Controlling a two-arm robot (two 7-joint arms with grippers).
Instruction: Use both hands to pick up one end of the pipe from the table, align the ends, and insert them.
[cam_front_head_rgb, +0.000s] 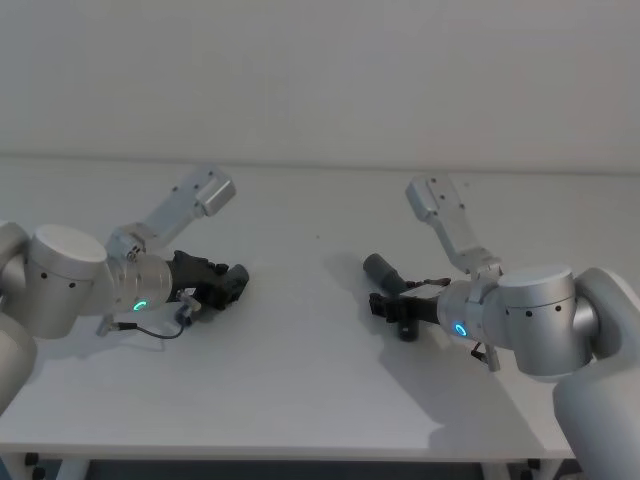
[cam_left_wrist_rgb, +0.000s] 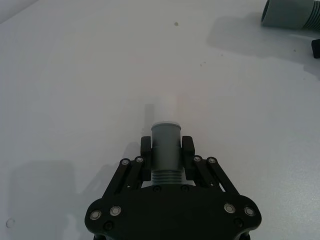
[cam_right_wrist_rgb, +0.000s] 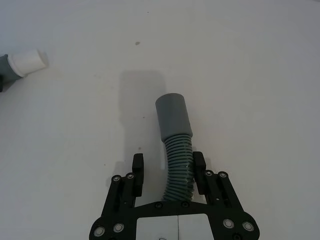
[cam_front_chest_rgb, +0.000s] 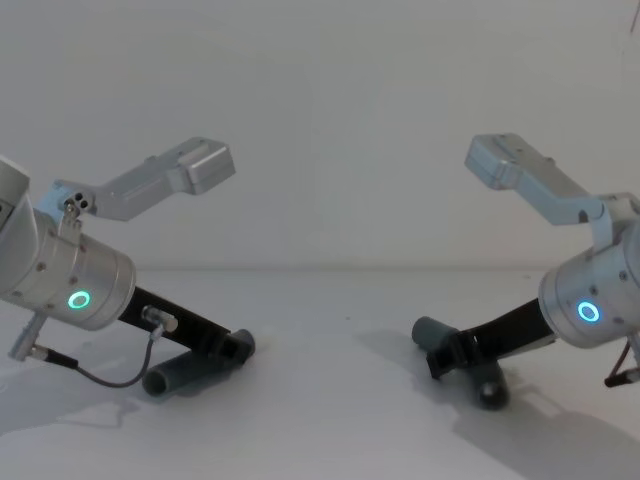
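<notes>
pose: left gripper (cam_left_wrist_rgb: 166, 146) low on the table (cam_front_head_rgb: 320, 380), angled inward, jaws clenched on the white-tipped pipe piece (cam_left_wrist_rgb: 166, 132) | right gripper (cam_right_wrist_rgb: 168, 164) mirrored, jaws spread around the collared pipe piece (cam_right_wrist_rgb: 176, 145), one finger (cam_right_wrist_rgb: 138, 172) apart from it | unclear: white tip (cam_left_wrist_rgb: 165, 107) nearly lost against the table in the left wrist view

The table (cam_front_head_rgb: 310, 370) is smooth, matt white. The left gripper (cam_left_wrist_rgb: 166, 146) and right gripper (cam_right_wrist_rgb: 168, 161) are matt black plastic with shiny screws. The collar pipe (cam_right_wrist_rgb: 179, 155) is grey plastic, ribbed low in the frame, smooth higher up. The tipped pipe (cam_left_wrist_rgb: 165, 137) is grey, smooth near its end and ribbed lower down
</notes>
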